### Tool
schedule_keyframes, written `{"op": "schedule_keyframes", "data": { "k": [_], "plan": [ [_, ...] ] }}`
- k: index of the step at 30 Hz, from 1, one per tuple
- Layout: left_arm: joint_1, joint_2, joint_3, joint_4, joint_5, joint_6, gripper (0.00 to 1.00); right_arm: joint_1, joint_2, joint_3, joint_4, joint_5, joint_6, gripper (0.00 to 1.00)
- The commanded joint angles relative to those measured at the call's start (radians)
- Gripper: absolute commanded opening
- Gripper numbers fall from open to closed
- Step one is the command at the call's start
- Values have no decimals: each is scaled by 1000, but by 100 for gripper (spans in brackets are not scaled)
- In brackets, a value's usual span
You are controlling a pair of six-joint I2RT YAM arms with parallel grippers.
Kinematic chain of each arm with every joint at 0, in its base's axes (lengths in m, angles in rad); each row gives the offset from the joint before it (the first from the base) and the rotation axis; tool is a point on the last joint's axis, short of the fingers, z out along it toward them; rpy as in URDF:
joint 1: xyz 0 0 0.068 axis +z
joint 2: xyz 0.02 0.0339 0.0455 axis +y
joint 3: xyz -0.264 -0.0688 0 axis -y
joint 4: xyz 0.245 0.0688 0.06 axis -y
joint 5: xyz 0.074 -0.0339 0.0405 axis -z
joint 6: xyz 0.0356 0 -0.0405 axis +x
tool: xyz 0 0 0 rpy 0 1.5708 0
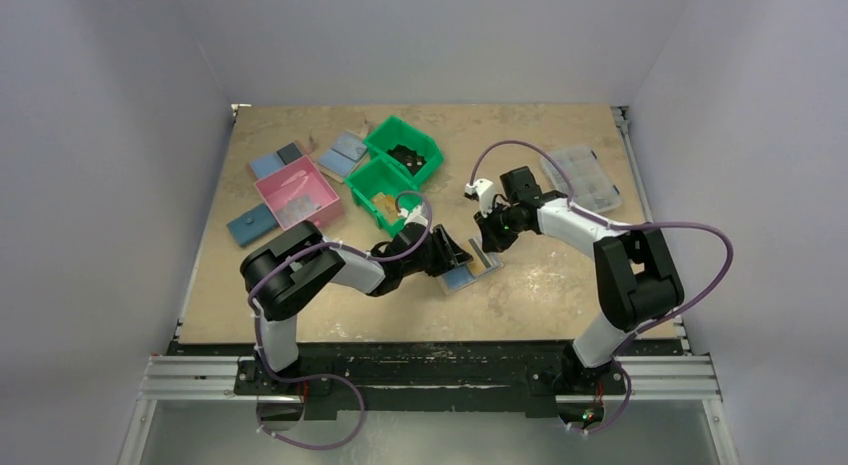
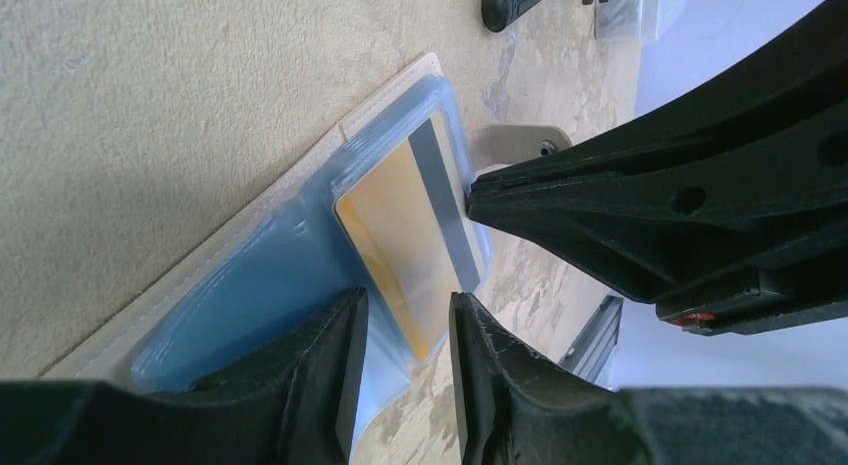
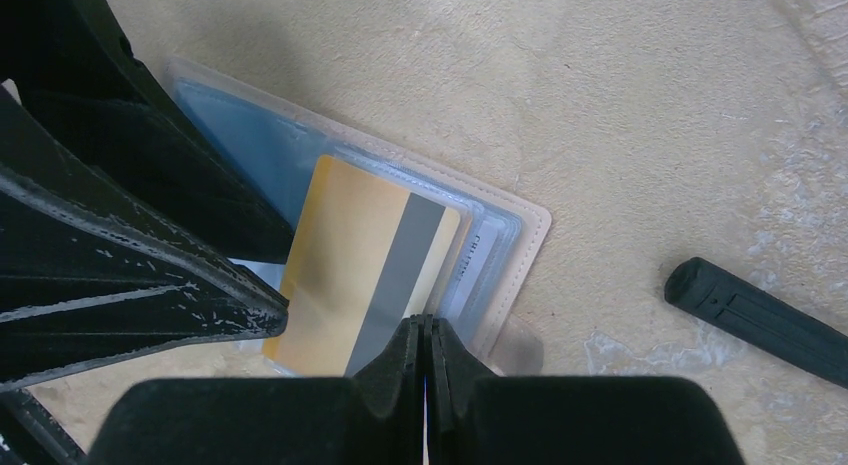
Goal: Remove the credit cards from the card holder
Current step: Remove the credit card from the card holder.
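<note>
Right wrist view: the right gripper (image 3: pixel 422 330), pressed together, pinches the grey-striped edge of a glossy yellow-orange card (image 3: pixel 350 255) just ahead. The card holder (image 3: pixel 525 225), with stitched beige rim and translucent blue sleeves, lies flat on the mottled worktop (image 3: pixel 600 105). The left gripper (image 2: pixel 405 325), part-spread, presses the sleeves.

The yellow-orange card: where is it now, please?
In both wrist views the yellow-orange card lies in the open card holder mid-table, between the grippers: the right gripper's closed tips meet its grey-striped edge, the left gripper open at its opposite end.
</note>
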State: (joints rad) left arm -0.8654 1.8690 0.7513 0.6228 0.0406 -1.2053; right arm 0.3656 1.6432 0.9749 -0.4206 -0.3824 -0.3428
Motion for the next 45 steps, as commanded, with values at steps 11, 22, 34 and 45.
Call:
{"op": "schedule_keyframes", "data": {
  "k": [11,22,34,45],
  "plan": [
    [12,19,-45,94,-20,-110,27,49,77,81,-150,-121,-103,0],
    [17,10,-75,133,-11,-102,4,50,86,108,-197,-265,-130,0],
    [28,-15,-121,175,5,-66,0,-19,3,94,-143,-269,-82,2],
    [31,-5,-130,222,53,-41,0,-25,10,61,-66,-115,-31,1]
  ]
}}
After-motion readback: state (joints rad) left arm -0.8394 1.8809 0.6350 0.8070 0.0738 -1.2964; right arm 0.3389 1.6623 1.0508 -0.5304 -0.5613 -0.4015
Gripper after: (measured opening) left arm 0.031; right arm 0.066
